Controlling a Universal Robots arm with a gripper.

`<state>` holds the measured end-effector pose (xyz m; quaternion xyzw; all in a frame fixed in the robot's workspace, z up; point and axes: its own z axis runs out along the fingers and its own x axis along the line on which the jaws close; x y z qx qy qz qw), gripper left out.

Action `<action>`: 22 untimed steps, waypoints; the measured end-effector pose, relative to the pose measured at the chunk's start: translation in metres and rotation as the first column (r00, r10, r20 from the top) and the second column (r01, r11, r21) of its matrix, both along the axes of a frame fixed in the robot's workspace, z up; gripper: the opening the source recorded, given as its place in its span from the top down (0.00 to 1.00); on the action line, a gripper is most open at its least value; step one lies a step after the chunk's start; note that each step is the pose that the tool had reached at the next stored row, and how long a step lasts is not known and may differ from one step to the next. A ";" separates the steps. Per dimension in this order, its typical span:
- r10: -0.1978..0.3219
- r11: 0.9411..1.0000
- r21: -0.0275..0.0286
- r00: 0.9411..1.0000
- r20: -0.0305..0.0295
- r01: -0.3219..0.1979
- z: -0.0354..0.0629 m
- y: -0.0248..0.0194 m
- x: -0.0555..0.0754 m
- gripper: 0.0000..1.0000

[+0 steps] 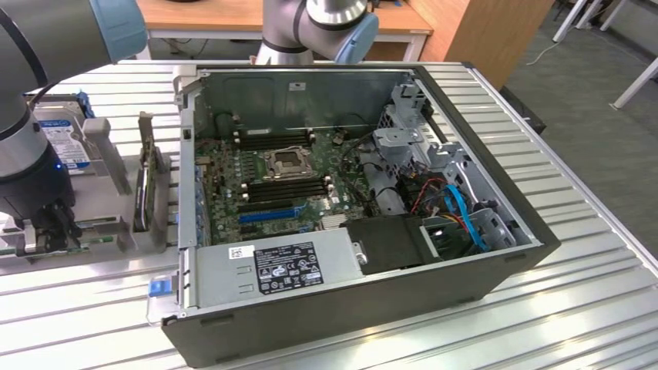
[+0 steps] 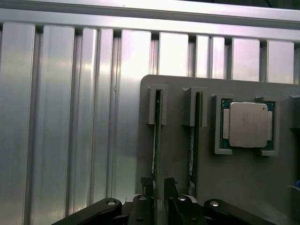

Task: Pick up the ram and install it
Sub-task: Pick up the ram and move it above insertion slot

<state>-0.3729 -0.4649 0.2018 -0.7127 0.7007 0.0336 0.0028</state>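
- The tabletop (image 1: 575, 308) is ribbed, pale aluminium, bright with reflected light. Behind it stands a wooden desk (image 1: 226, 15), and a grey floor (image 1: 586, 100) lies off the exterior view's right.
- One open computer case (image 1: 340, 324) lies on its side mid-tabletop. It shows one green motherboard (image 1: 231, 166), one blue expansion slot (image 1: 270, 212) and one grey power supply (image 1: 277, 266) with a black label.
- One hard drive (image 1: 62, 142) stands on edge near the exterior view's left, behind the arm (image 1: 31, 116).
- One grey fixture plate (image 2: 234, 187) rests flat on the tabletop. It carries several parts, among them two green memory sticks and one square silver processor chip (image 2: 247, 124) in its own recess.
- The ram (image 2: 155, 136) is the stick in the plate's outermost slot, nearest the plate's edge. The second stick (image 2: 193, 136) is just beside it, between it and the processor chip.
- The ram stands on its long edge, thin side up. Its long axis runs parallel to the second stick and to the tabletop's ribs. One end sits in a small U-shaped bracket, and the stick runs from there towards the jaws.
- The jaws hang over the fixture plate at the exterior view's left. They are spread apart, with one finger on each side of the ram. A gap shows on both sides, so nothing is gripped.
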 end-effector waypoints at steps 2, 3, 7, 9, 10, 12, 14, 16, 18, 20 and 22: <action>0.000 1.000 0.000 1.000 0.000 0.000 -0.0002 0.0000 0.000 0.76; 0.000 1.000 0.000 1.000 0.000 0.000 -0.0002 -0.0004 0.000 0.76; 0.000 1.000 0.000 1.000 0.000 0.000 -0.0001 -0.0009 0.000 0.76; 0.000 1.000 0.000 1.000 0.000 0.000 -0.0001 -0.0010 0.000 0.76; 0.000 1.000 0.000 1.000 0.000 0.000 -0.0001 -0.0010 0.000 0.76; 0.000 1.000 0.000 1.000 0.000 0.000 -0.0001 -0.0010 0.000 0.76; 0.000 1.000 0.000 1.000 0.000 0.000 -0.0001 -0.0010 0.000 0.76; 0.000 1.000 0.000 1.000 0.000 0.000 -0.0001 -0.0010 0.000 0.76; 0.000 1.000 0.000 1.000 0.000 0.000 -0.0001 -0.0010 0.000 0.78; 0.000 1.000 0.000 1.000 0.000 0.000 -0.0001 -0.0010 0.000 0.78; 0.000 1.000 0.000 1.000 0.000 0.000 -0.0001 -0.0010 0.000 0.85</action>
